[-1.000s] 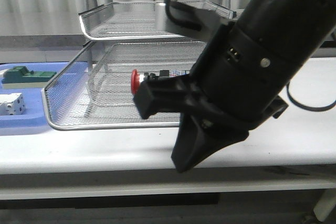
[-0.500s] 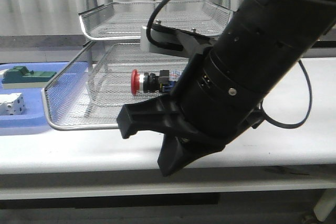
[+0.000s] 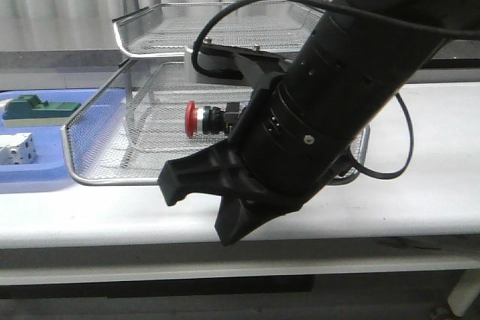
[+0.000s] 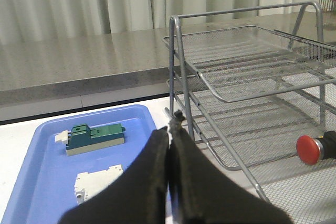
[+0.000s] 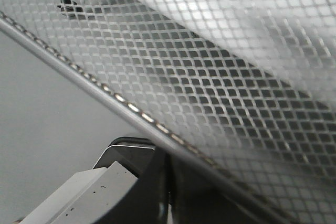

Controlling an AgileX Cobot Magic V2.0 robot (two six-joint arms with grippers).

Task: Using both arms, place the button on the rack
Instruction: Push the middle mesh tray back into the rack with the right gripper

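Observation:
The button (image 3: 204, 119) lies on its side in the lowest mesh tray that shows of the silver rack (image 3: 97, 114), red head to the left. It also shows in the left wrist view (image 4: 310, 149), inside the rack (image 4: 226, 98). My right arm fills the front view. Its gripper (image 3: 229, 236) hangs shut and empty over the table's front edge, in front of the rack and apart from the button. In the right wrist view the fingers (image 5: 167, 192) sit behind the rack's mesh rim (image 5: 126, 108). My left gripper (image 4: 170, 129) is shut and empty, left of the rack.
A blue plastic tray (image 3: 30, 174) lies left of the rack and holds a green part (image 3: 37, 108) and a white part (image 3: 16, 148). They also show in the left wrist view: tray (image 4: 31, 182), green part (image 4: 94, 136), white part (image 4: 97, 179).
My right arm has moved left and down toward the rack. The button has stayed in the rack tray.

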